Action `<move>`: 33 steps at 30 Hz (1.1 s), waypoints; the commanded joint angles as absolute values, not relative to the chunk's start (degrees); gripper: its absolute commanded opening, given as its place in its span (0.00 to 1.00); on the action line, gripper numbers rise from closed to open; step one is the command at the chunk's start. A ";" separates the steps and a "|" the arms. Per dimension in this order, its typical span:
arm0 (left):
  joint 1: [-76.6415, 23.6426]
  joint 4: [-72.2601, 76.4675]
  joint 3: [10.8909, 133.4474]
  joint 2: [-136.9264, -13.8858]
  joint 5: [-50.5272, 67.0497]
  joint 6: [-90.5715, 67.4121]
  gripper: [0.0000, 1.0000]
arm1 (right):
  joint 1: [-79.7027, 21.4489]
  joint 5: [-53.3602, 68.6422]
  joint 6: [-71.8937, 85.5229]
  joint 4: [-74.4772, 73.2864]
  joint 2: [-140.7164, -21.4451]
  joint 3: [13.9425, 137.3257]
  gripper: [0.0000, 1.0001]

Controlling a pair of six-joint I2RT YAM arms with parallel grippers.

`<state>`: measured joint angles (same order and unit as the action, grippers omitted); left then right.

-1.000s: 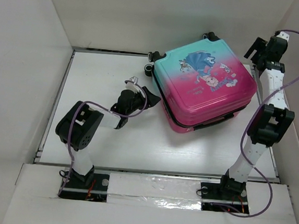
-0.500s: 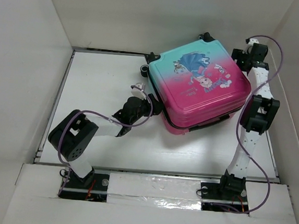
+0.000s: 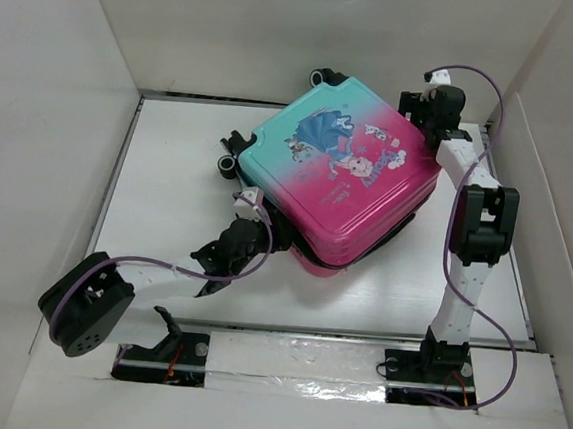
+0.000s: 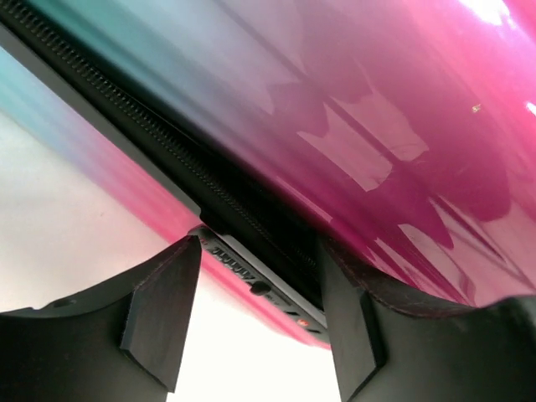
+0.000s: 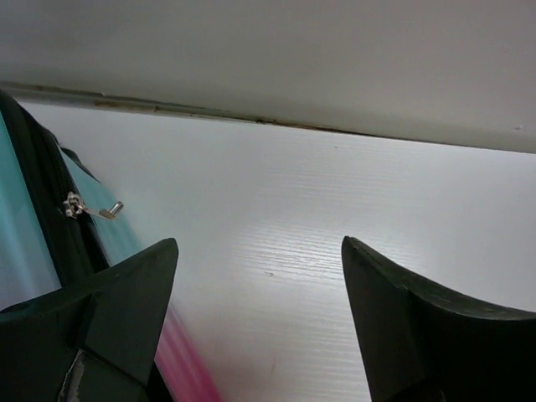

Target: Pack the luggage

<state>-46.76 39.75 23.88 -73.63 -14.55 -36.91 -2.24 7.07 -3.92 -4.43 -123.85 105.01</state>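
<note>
The luggage (image 3: 336,169), a closed pink-to-teal hard-shell suitcase with a princess print and black wheels, lies flat on the white table, turned diagonally. My left gripper (image 3: 270,235) is open at its near-left pink edge; in the left wrist view (image 4: 260,314) the fingers straddle the black zipper band (image 4: 209,193) and a dark lock strip, with the shell (image 4: 377,126) just above. My right gripper (image 3: 423,108) is open and empty at the suitcase's far-right corner. The right wrist view (image 5: 260,251) shows its fingers over bare table, with the teal edge and a silver zipper pull (image 5: 92,208) at the left.
White walls enclose the table on the left (image 3: 41,153), back (image 3: 312,36) and right (image 3: 559,198). A raised white ledge (image 3: 294,356) runs along the near edge by the arm bases. The suitcase wheels (image 3: 235,142) stick out to the far left.
The suitcase has slid left and turned, its wheels swinging leftward. My left arm has swung down with its gripper at the near edge. My right gripper has followed the far-right corner leftward.
</note>
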 commanded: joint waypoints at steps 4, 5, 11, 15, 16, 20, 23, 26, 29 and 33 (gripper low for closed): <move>-46.76 42.47 26.19 -65.06 -17.73 -37.53 0.64 | -13.10 33.57 8.79 -15.73 -118.21 102.99 0.92; -46.76 38.27 26.19 -62.95 -19.67 -37.62 0.68 | -13.10 33.75 9.14 -15.99 -117.95 104.14 0.93; -39.13 27.18 30.21 -44.14 -29.80 -38.84 0.89 | -8.27 37.70 12.83 -16.17 -117.51 113.02 0.99; -28.67 24.44 35.40 -44.02 -23.66 -43.06 0.96 | -5.19 38.93 14.50 -11.89 -113.30 112.08 1.00; -26.48 24.00 36.38 -45.08 -21.21 -43.94 0.99 | -4.49 39.28 14.68 -11.26 -112.07 111.28 1.00; -12.16 25.64 39.20 -53.59 -7.86 -50.08 0.99 | -2.46 39.20 14.42 -8.27 -104.00 104.44 1.00; -0.29 35.29 38.06 -62.82 9.37 -57.99 0.99 | -2.46 36.66 14.50 -2.65 -93.11 92.67 1.00; 2.72 40.40 40.51 -72.58 17.21 -60.38 0.99 | -5.09 34.03 15.56 7.54 -79.40 76.20 1.00; 4.12 48.39 41.83 -81.61 21.70 -66.24 0.99 | -10.17 31.57 14.16 12.83 -65.35 62.90 1.00; 4.66 50.27 45.95 -89.18 25.22 -67.85 0.99 | -14.41 28.93 9.42 9.78 -58.29 53.73 1.00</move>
